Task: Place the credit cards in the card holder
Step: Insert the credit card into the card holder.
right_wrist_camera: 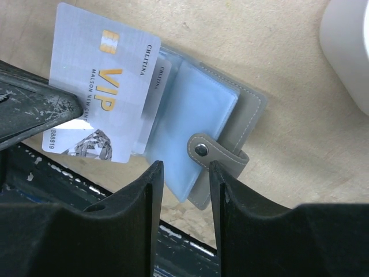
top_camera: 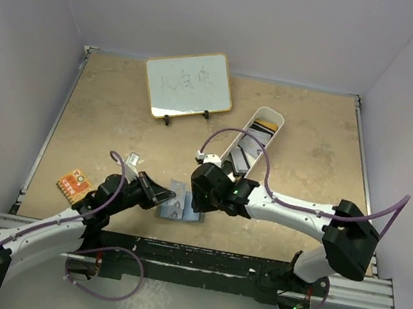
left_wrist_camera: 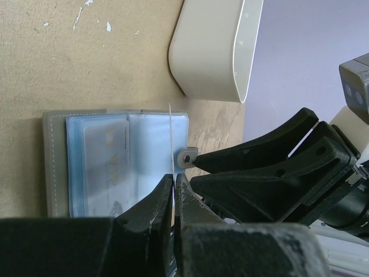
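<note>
1. The left claw (left_wrist_camera: 173, 182) has its fingers together, clamped on the white-grey credit card (right_wrist_camera: 98, 104). In the left wrist view the card shows only as a thin line rising from the tips.
2. The right claw (right_wrist_camera: 185, 170) has its fingers apart and holds nothing. It sits at the bottom centre of its own view, straddling the snap tab (right_wrist_camera: 214, 151). In the left wrist view one tip is just beside the tab, but I cannot tell whether it presses down.
3. The card holder (right_wrist_camera: 202, 98) lies open on the tabletop (top_camera: 313, 141), light blue sleeves up, between the two claws at the centre of the top view. The held card overlaps its left side in the right wrist view, above a second card (right_wrist_camera: 153, 109) that looks already tucked into a sleeve.
4. The white tray (left_wrist_camera: 210, 52) stands at the upper right of the left wrist view, near the holder but apart from it.
5. What could go wrong, as I judge it:
   - The card's leading edge may miss the sleeve mouth and ride over the plastic or bend.
   - A thin card may pivot in such a narrow pinch.
   - If the holder is not pinned, the push could slide it across the tabletop.
   - The claws are close enough to knock together
</note>
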### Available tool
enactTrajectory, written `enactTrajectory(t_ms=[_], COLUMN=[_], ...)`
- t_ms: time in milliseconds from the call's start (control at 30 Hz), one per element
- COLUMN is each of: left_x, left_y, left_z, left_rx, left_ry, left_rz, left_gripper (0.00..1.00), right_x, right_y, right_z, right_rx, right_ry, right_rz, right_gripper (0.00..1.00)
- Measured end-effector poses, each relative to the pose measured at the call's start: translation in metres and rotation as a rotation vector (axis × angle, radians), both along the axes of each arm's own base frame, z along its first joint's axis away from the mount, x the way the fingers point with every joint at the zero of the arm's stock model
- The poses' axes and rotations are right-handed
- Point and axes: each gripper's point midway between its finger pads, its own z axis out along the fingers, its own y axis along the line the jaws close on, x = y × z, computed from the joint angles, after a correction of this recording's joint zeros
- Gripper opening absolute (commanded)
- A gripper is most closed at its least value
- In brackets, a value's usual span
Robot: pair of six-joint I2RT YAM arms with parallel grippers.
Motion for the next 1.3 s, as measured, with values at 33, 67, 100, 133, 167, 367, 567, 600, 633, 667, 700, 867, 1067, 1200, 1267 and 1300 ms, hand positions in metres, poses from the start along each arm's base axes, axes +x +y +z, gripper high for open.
enactTrajectory(t_ms=[33, 67, 100, 133, 167, 367, 567, 600, 633, 667, 700, 867, 1067, 1200, 1267, 1300], left_x=[0.000, 0.000, 0.000, 0.000, 0.000, -0.002, -0.007, -0.008, -0.009, -0.009, -0.010, -0.013, -0.015, -0.014, -0.014, -0.014], left_y=[0.000, -0.001, -0.001, -0.001, -0.002, -0.003, -0.004, -0.004, -0.004, -0.004, -0.004, -0.003, -0.002, -0.004, -0.004, -0.004], left_z=[0.000, -0.001, -0.001, -0.001, -0.002, -0.006, -0.017, -0.019, -0.021, -0.023, -0.026, -0.037, -0.049, -0.052, -0.053, -0.053], left_rx=[0.000, 0.000, 0.000, 0.001, 0.002, 0.007, 0.040, 0.045, 0.050, 0.055, 0.063, 0.094, 0.128, 0.129, 0.129, 0.128], left_ry=[0.001, 0.002, 0.003, 0.005, 0.008, 0.023, 0.049, 0.055, 0.061, 0.067, 0.073, 0.101, 0.129, 0.134, 0.135, 0.135], left_rz=[-0.001, -0.002, -0.004, -0.006, -0.009, -0.023, -0.052, -0.056, -0.059, -0.062, -0.066, -0.075, -0.086, -0.092, -0.093, -0.094], left_gripper=[0.00, 0.00, 0.00, 0.00, 0.00, 0.00, 0.00, 0.00, 0.00, 0.00, 0.00, 0.00, 0.00, 0.00, 0.00, 0.00], right_x=[0.000, 0.001, 0.001, 0.000, 0.000, -0.004, -0.012, -0.013, -0.014, -0.014, -0.014, -0.011, -0.011, -0.012, -0.012, -0.012], right_y=[-0.001, -0.002, -0.003, -0.003, -0.004, -0.011, -0.024, -0.026, -0.027, -0.027, -0.026, -0.021, -0.020, -0.021, -0.021, -0.021], right_z=[0.000, -0.001, -0.001, -0.003, -0.004, -0.018, -0.037, -0.040, -0.041, -0.042, -0.041, -0.039, -0.042, -0.046, -0.047, -0.047], right_rx=[-0.006, -0.009, -0.010, -0.011, -0.014, -0.039, -0.060, -0.064, -0.066, -0.065, -0.062, -0.036, -0.030, -0.041, -0.041, -0.041], right_ry=[-0.003, -0.005, -0.005, -0.002, 0.000, 0.023, 0.050, 0.054, 0.057, 0.058, 0.058, 0.050, 0.051, 0.059, 0.059, 0.059], right_rz=[-0.004, -0.009, -0.011, -0.012, -0.013, -0.028, -0.048, -0.051, -0.054, -0.056, -0.058, -0.068, -0.075, -0.078, -0.078, -0.078], right_gripper=[0.39, 0.38, 0.38, 0.37, 0.37, 0.35, 0.34, 0.34, 0.34, 0.34, 0.33, 0.33, 0.31, 0.30, 0.29, 0.28])
